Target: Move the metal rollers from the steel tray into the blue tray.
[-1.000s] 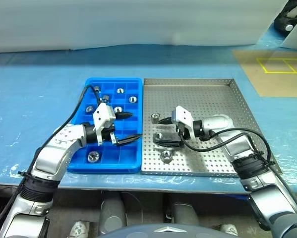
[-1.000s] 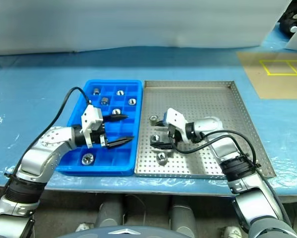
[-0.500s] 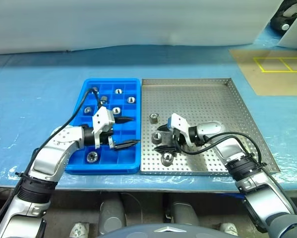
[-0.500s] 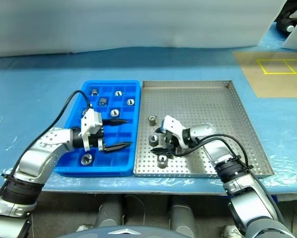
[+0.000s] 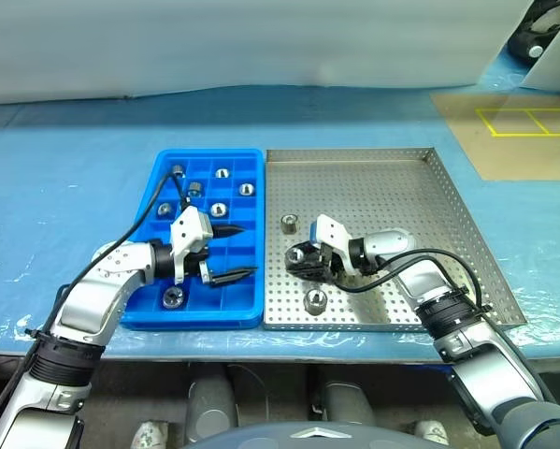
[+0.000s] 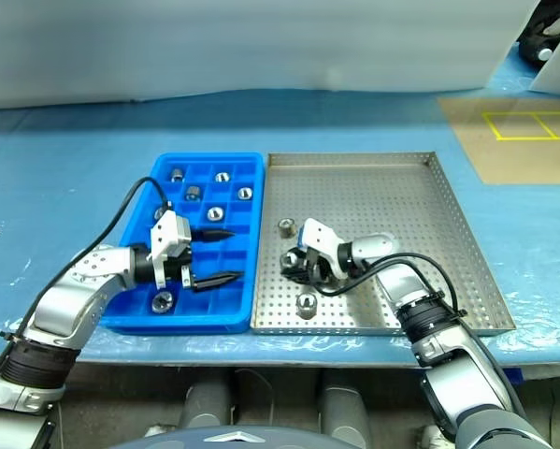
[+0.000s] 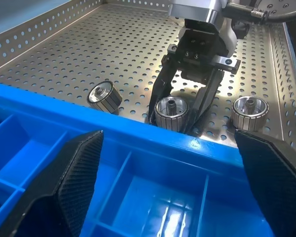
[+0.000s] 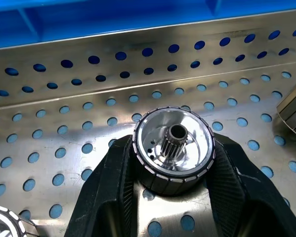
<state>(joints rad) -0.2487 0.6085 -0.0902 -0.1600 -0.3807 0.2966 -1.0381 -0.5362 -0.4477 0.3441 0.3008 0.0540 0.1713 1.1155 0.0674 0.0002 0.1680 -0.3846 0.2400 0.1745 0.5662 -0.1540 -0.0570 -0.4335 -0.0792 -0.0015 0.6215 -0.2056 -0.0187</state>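
The steel tray (image 5: pixel 382 187) lies to the right of the blue tray (image 5: pixel 208 155), rim to rim. My right gripper (image 5: pixel 300 257) is down at the steel tray's left side, shut on a metal roller (image 8: pixel 173 143) that rests on the perforated floor between its fingers (image 8: pixel 113 187). Two more rollers lie loose in the steel tray, one behind the gripper (image 5: pixel 289 223) and one in front of it (image 5: pixel 314 300). Several rollers (image 5: pixel 219 210) sit in the blue tray's compartments. My left gripper (image 5: pixel 251 249) hovers open over the blue tray's right part, empty, pointing toward the steel tray.
Both trays rest on a table with a blue cover, near its front edge. A cardboard sheet with yellow tape (image 5: pixel 513 131) lies at the back right. The right half of the steel tray is bare. A black cable loops from the left wrist over the blue tray.
My right gripper has sunk to the tray floor and shut on the roller that lay between its open fingers. The left gripper has stayed open and nearly still.
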